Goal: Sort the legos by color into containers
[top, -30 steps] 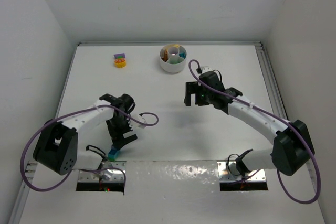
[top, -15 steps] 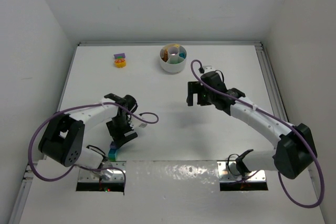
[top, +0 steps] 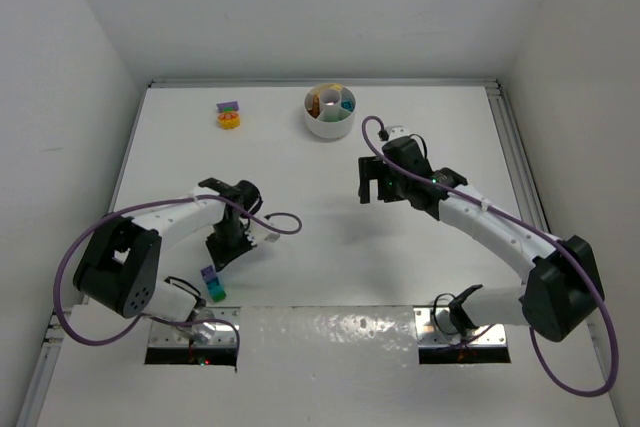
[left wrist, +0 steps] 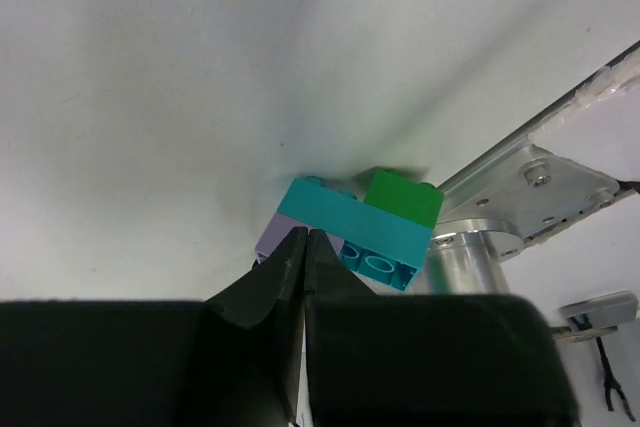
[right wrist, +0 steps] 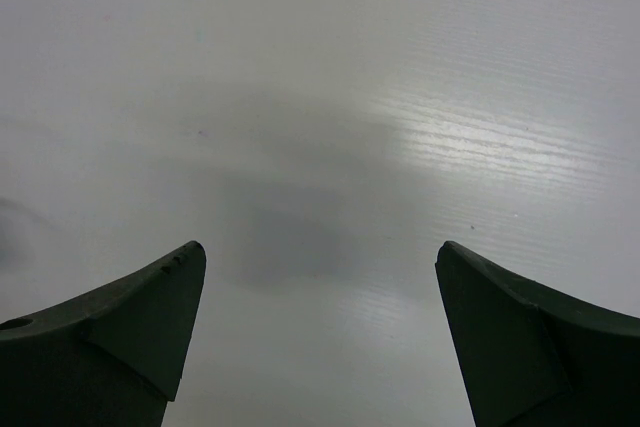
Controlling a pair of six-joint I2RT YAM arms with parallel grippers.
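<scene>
A teal brick (left wrist: 352, 232) sits near the front edge of the table (top: 300, 177). A green brick (left wrist: 403, 197) touches it on one side and a purple brick (left wrist: 268, 243) on the other. They look like one clump, but I cannot tell if they are stuck. Two more legos (top: 229, 115) lie far off at the back left. The round white dish (top: 329, 127) is at the back too, well apart from the clump, with some bricks in it.

The left gripper (left wrist: 305, 239) is right by the teal brick. Its two fingers are pressed tight together, with nothing between them. The right gripper (right wrist: 320, 247) hangs over bare table, fingers wide apart, holding nothing.

What could go wrong? With its fingers together, the left gripper cannot pick anything up. It might just poke the clump and push it toward the metal plate (left wrist: 520, 182) at the edge. And if all three bricks come up as one, the colours would get mixed in one part of the dish.
</scene>
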